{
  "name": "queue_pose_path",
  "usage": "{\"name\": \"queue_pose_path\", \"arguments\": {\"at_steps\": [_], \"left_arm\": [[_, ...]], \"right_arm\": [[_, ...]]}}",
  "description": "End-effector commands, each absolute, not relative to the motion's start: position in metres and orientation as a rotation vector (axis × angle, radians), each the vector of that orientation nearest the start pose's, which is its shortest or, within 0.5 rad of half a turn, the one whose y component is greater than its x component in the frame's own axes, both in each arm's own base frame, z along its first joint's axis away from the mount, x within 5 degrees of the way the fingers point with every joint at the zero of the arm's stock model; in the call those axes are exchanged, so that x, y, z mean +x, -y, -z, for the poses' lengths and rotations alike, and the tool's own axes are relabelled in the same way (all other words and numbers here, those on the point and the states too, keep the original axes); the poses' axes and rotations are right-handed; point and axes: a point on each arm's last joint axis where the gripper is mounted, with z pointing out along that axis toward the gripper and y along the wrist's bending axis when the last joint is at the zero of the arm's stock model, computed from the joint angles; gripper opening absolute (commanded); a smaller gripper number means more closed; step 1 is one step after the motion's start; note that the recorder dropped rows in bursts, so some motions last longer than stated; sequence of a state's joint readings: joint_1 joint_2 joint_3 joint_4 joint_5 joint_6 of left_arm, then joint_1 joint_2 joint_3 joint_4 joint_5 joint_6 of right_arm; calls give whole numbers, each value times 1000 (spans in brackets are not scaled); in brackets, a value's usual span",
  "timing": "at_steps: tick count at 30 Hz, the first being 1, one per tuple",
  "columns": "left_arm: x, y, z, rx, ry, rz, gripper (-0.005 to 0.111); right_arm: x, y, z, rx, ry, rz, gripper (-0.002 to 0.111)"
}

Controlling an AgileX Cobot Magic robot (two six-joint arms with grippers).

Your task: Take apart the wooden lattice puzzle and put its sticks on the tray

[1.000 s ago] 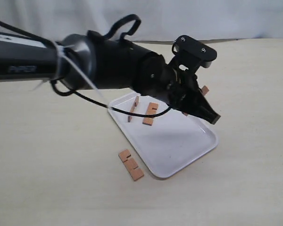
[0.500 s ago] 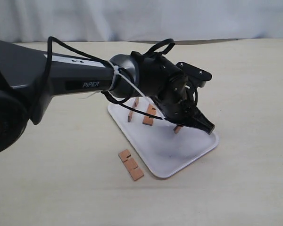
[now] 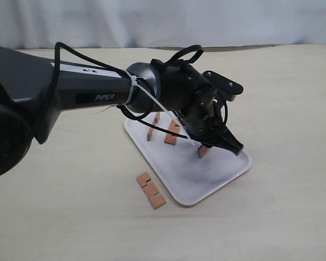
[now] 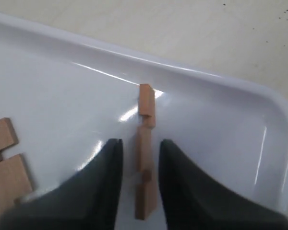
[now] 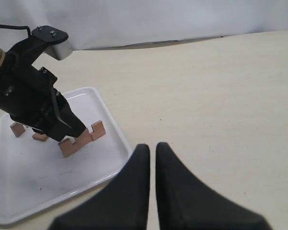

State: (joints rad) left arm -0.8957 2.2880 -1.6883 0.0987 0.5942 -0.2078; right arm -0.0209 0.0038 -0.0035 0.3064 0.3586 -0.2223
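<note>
The left gripper (image 4: 140,142), jaws slightly apart, straddles a stick (image 4: 146,158) standing on edge near the rim of the tray (image 4: 216,84). A crooked lift could catch it and tip it onto the desk (image 3: 70,217), where another stick (image 3: 150,191) lies.

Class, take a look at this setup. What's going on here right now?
The robot is moving wooden puzzle sticks onto a white tray. Its left gripper is low over the tray with its jaws slightly apart around one stick, which stands on edge on the tray. Two more sticks already lie at the tray's far end. A fourth stick is still on the table beside the tray. The right gripper is off to the side, shut and empty.
</note>
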Motion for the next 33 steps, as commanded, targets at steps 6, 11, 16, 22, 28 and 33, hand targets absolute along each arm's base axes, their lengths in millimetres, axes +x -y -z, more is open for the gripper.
{"name": "queue_pose_path", "arguments": {"at_steps": [6, 11, 16, 22, 28, 33], "left_arm": [[300, 361, -183, 1011, -2500, 189, 56], [280, 332, -224, 1065, -2631, -10, 56], [257, 320, -231, 1138, -2641, -57, 55], [223, 305, -223, 1237, -2649, -93, 55], [207, 283, -198, 1224, -2709, -146, 55], [204, 282, -182, 1226, -2681, -91, 57]], "right_arm": [[54, -8, -183, 12, -1827, -123, 5], [54, -8, -183, 12, -1827, -123, 5], [54, -8, -183, 12, -1827, -123, 5], [54, -8, -183, 12, -1827, -123, 5], [54, -8, -183, 12, -1827, -123, 5], [54, -8, -183, 12, -1827, -123, 5]]}}
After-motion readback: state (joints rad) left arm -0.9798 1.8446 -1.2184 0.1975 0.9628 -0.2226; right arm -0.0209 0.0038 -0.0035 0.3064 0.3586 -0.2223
